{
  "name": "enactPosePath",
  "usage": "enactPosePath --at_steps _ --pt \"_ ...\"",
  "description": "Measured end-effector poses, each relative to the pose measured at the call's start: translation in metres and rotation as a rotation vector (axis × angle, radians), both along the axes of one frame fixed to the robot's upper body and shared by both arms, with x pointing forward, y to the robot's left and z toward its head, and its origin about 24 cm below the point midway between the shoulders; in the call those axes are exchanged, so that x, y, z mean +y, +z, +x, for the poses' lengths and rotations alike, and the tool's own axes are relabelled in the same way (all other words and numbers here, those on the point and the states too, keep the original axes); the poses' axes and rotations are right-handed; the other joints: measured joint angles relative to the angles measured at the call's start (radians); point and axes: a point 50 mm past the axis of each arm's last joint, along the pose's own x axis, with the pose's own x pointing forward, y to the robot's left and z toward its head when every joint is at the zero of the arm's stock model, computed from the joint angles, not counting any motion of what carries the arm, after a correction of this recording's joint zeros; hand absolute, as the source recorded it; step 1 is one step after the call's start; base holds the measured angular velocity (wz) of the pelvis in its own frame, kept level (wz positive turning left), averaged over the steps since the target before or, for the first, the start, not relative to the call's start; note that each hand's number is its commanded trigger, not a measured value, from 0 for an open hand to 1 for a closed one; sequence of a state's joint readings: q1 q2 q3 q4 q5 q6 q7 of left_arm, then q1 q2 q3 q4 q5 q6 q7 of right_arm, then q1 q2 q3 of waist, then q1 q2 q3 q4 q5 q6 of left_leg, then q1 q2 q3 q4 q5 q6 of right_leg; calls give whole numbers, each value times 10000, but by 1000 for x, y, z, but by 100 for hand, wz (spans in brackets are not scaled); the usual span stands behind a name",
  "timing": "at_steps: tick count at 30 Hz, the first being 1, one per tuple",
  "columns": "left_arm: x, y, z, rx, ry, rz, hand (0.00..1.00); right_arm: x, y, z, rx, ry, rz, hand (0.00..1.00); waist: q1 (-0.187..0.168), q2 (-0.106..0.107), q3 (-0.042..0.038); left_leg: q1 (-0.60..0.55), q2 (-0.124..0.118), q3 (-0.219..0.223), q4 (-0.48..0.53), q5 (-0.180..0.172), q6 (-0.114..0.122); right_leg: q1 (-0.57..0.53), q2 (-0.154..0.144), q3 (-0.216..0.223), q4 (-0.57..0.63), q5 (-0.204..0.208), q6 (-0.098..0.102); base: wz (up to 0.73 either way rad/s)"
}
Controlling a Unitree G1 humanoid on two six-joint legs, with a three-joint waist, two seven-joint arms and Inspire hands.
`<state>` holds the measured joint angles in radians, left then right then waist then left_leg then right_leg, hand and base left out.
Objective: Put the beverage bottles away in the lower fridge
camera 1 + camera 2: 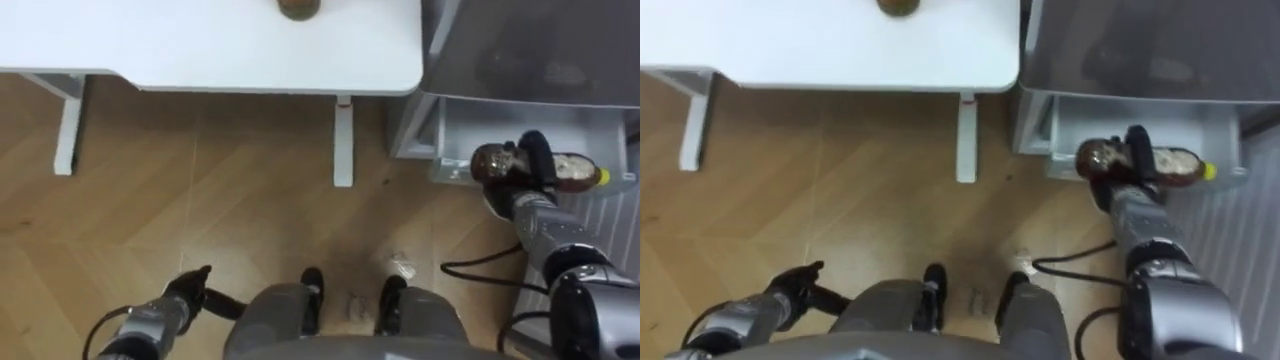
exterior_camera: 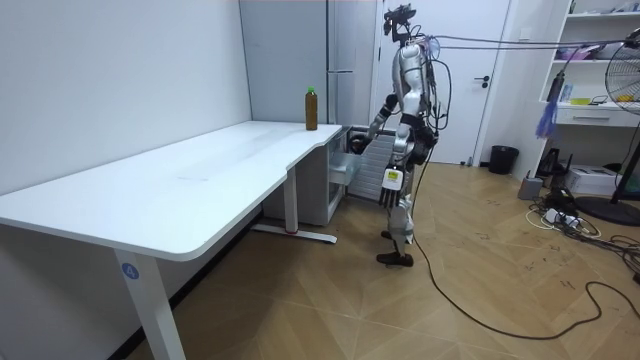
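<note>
At about 2 o'clock from the robot's feet, in the eye views, the held bottle (image 1: 578,172) lay on its side in the right hand (image 1: 538,158). It held a brown drink and had a yellow cap (image 1: 603,176). Long axis ran 9-to-3 o'clock, cap toward 3, base toward 9. Fingers were curled round the bottle's middle: a full clenched grasp, both ends protruding.

Bottle sat over the near (6 o'clock) edge of the open drawer (image 1: 500,120) of the lower fridge (image 1: 530,50), with the drawer's pale floor just beyond it toward 12. Could not tell from this downward angle whether the bottle was above the rim or already partly below it; probably above.

Judgement: the coming move turns on that offset. The bottle needs to go slightly toward 12 o'clock and down, with the axis kept parallel to the drawer front, before the fingers release.

Second bottle (image 1: 298,8) stood upright at 12 o'clock on the white table (image 1: 200,45), closer to its near edge, well apart from both hands. Room view placed it at the table's fridge end, with the robot standing beside table and fridge.

Left hand (image 1: 188,290) hung low at 8 o'clock, fingers relaxed, holding nothing.
</note>
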<state>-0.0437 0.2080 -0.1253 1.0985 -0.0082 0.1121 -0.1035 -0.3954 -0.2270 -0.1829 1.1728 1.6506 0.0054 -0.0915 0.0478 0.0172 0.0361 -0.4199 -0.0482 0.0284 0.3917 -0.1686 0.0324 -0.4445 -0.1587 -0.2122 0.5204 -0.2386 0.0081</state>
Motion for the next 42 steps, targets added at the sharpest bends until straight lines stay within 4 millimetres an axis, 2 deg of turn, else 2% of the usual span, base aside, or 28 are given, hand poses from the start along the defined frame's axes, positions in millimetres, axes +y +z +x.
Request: enactPosePath --at_steps 2,4,7,10,13,16,22,23,24,25,33,42 --pt "0 2 8 -170 -16 86 0 -4 7 7 -153 134 -240 100 58 -58 78 -323 -36 16 209 -1 2 -321 -38 82 179 -78 15 7" --pt "1 4 15 -330 -34 141 0 -8 13 13 -267 350 -527 100 109 -107 119 -676 -34 35 514 -6 2 -570 -73 62 395 -130 7 12" --pt "-1 9 30 -775 19 192 0 -20 33 29 -717 433 -966 100 313 -240 241 -1306 12 363 1053 -103 75 -1249 -156 207 980 -246 -33 1" --pt "-2 11 35 -1053 70 323 0 -27 47 40 -1052 438 -1255 100 368 -321 283 -1676 7 426 1404 -216 107 -1636 -264 191 1381 -412 -78 5" --pt "0 13 40 -1229 301 250 0 -35 64 52 -1345 400 -1525 100 387 -391 297 -2188 23 497 1779 -278 124 -2147 -325 227 1826 -516 -95 14" --pt "0 12 37 -1188 651 113 0 -34 73 60 -1319 589 -1805 100 402 -466 298 -2570 6 513 2075 -278 124 -2559 -419 203 2194 -533 -154 3" --pt "2 13 38 -1267 856 201 0 -32 79 66 -976 561 -1700 100 401 -589 290 -2821 4 518 2373 -286 110 -2822 -508 183 2558 -593 -252 2" --pt "4 14 38 -1289 857 242 0 -32 82 68 -956 613 -1704 37 399 -590 289 -2918 15 514 2497 -303 99 -2908 -505 186 2646 -604 -267 0" --pt "4 14 38 -1291 840 283 0 -32 83 70 -962 632 -1719 11 394 -592 288 -2972 17 516 2538 -311 94 -2969 -512 192 2693 -606 -275 0" --pt "6 14 38 -1306 848 347 0 -32 86 71 -1000 632 -1740 0 383 -607 282 -3086 10 524 2669 -335 95 -3097 -533 227 2829 -624 -299 0" --pt "16 15 34 -1221 923 712 0 -36 95 76 -963 559 -1777 0 421 -605 280 -3561 28 527 3458 -576 69 -3492 -661 194 3620 -870 -432 2" --pt "16 13 28 -1120 1034 735 0 -36 93 75 -902 388 -1543 0 400 -590 271 -3699 29 383 3682 -620 52 -3461 -632 95 3668 -911 -429 2"
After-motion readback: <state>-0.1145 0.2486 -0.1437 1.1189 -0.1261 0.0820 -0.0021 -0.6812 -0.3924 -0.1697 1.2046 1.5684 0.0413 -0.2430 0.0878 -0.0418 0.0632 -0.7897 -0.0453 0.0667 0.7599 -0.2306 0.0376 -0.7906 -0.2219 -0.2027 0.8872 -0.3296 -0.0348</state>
